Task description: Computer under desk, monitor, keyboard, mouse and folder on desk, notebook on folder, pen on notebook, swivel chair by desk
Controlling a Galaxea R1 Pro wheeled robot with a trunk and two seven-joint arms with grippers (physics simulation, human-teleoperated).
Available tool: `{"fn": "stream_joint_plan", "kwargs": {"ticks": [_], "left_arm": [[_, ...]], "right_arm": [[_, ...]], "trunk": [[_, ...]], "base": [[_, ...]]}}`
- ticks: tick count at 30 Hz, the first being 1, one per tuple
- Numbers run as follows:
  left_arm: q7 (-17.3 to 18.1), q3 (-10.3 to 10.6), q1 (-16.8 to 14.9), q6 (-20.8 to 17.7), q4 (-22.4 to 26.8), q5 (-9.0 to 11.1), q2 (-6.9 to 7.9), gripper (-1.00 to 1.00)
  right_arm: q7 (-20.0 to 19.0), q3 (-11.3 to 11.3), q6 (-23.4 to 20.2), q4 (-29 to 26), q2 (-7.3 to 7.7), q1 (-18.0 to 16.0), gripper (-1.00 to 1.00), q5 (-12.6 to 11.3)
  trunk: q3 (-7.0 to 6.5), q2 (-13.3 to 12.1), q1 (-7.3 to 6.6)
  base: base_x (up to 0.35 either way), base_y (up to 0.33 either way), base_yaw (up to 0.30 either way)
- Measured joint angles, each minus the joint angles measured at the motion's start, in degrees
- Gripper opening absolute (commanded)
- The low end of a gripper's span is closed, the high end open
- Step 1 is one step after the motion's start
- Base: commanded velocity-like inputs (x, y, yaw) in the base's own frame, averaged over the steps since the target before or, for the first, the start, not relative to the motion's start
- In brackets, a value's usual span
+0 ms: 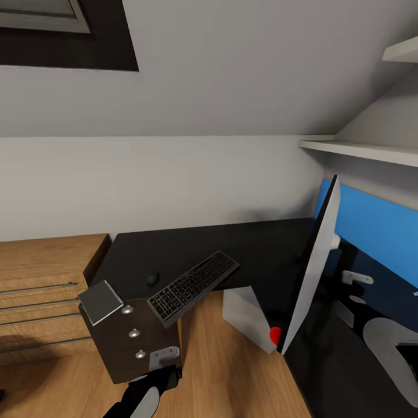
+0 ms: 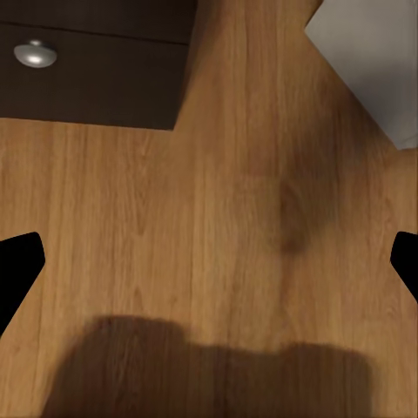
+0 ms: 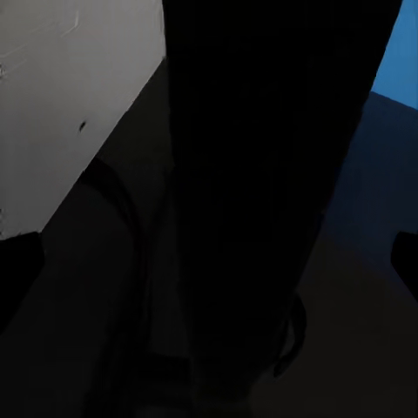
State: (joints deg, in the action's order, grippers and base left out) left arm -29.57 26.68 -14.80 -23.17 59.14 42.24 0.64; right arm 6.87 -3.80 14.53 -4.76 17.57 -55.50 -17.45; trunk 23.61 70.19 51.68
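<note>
My left gripper point(image 2: 209, 252) hangs over the oak plank floor point(image 2: 218, 218) with its two black fingertips point(image 2: 17, 261) far apart at the picture's edges, wide and holding nothing. Its shadow falls on the planks below. Past it in the left wrist view I see a corner of the black three-drawer cabinet point(image 2: 96, 78) with one round metal knob, and a corner of the light grey-white boxy computer tower point(image 2: 370, 57), cut off by the frame.

My right gripper point(image 3: 209, 261) shows only as dark fingertip slivers at the sides of its view, set wide apart; I cannot make out anything between them in the gloom. Ahead of it is a broad black shape, likely the large black flat monitor point(image 3: 261, 174), beside a pale grey surface and a strip of bright blue back panel point(image 3: 396, 52).

From the head view, the monitor point(image 1: 310, 267) stands on the glossy black desk point(image 1: 232, 244), seen nearly edge-on, a red dot at its lower corner. The slim dark grey keyboard point(image 1: 191, 287) lies tilted, one end above the cabinet point(image 1: 130, 337), the other towards the desk's back. The small black mouse point(image 1: 152, 279) sits on the desk just beside it. A thin grey notebook point(image 1: 100, 302) rests on the desk's front left corner. The computer point(image 1: 247, 316) stands on the floor at the desk's edge, partly hidden by the monitor.
</note>
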Motion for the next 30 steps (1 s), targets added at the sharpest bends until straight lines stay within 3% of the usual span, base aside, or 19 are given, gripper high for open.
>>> {"fn": "stream_joint_plan", "kwargs": {"ticks": [10, 30], "left_arm": [[0.0, 0.1, 0.0, 0.0, 0.0, 0.0, -0.06, 1.0], [0.0, 0.4, 0.0, 0.0, -0.8, 0.0, -0.16, 1.0]], "right_arm": [[0.1, 0.2, 0.0, -0.1, 0.41, 0.0, 1.0, -0.2], [0.4, 0.1, 0.1, -0.2, 1.39, 0.0, 1.0, -0.1]], "trunk": [[0.0, 0.0, -0.01], [0.0, 0.0, 0.01]], "base": [[0.097, 0.0, 0.0], [0.003, 0.0, 0.0]]}}
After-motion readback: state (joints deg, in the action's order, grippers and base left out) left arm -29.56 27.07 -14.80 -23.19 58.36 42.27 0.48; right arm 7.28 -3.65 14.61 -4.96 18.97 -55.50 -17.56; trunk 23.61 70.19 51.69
